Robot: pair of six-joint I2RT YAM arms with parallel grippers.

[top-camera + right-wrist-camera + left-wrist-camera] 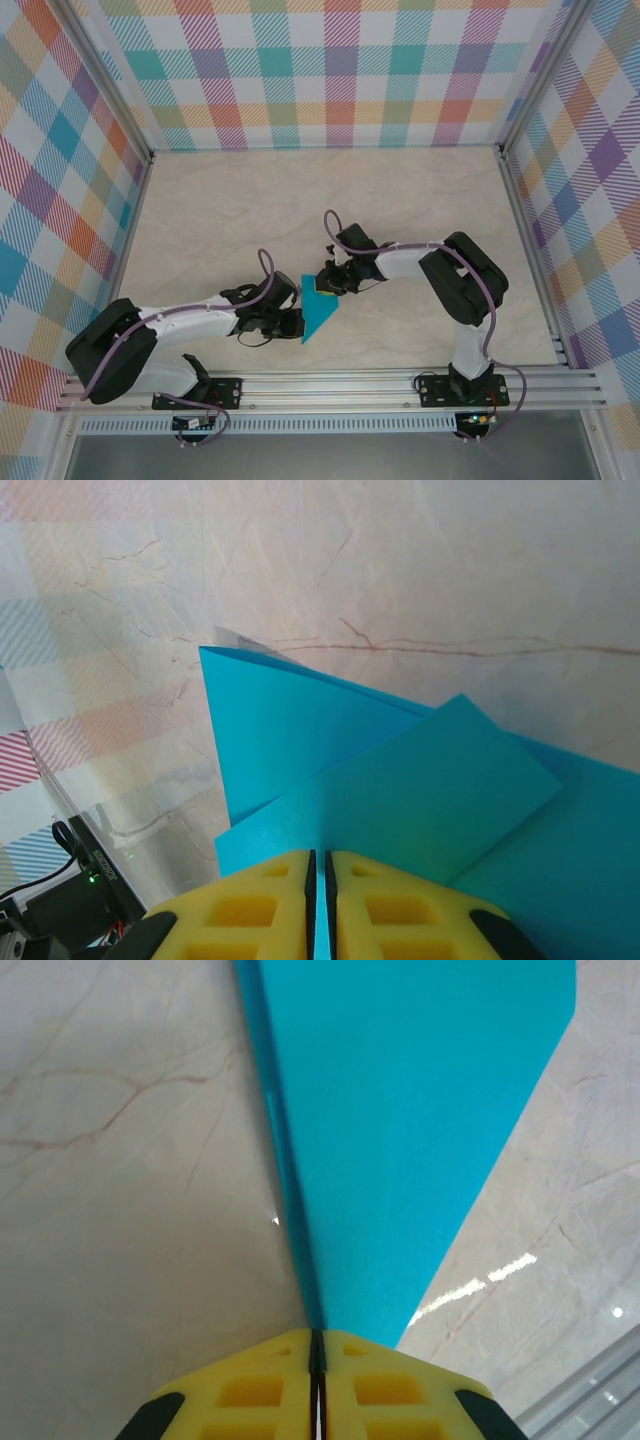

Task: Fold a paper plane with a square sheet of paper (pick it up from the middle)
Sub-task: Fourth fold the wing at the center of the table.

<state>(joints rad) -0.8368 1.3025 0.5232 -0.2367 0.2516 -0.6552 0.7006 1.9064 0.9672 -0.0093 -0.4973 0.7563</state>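
Paper plane point(318, 312): one, half-folded, plain teal, a narrow triangle with sharp tip and overlapping flaps. Lies on marble table point(220, 220) between two grippers. Left gripper point(316, 1338) moving along the fold near its pointed end; right gripper point(320, 858) clamped on a flap's edge.

Matt teal paper sheet point(420, 1110) on a glossy stone-look tabletop point(120, 1210).
The sheet is smooth and unshiny; the tabletop, veined like marble, is polished, with bright glints at lower right. The right gripper point(320, 865) has yellow fingers point(250, 910) of matt moulded plastic. Ribbed metal rails point(350, 385) run along the bottom of the overhead view.
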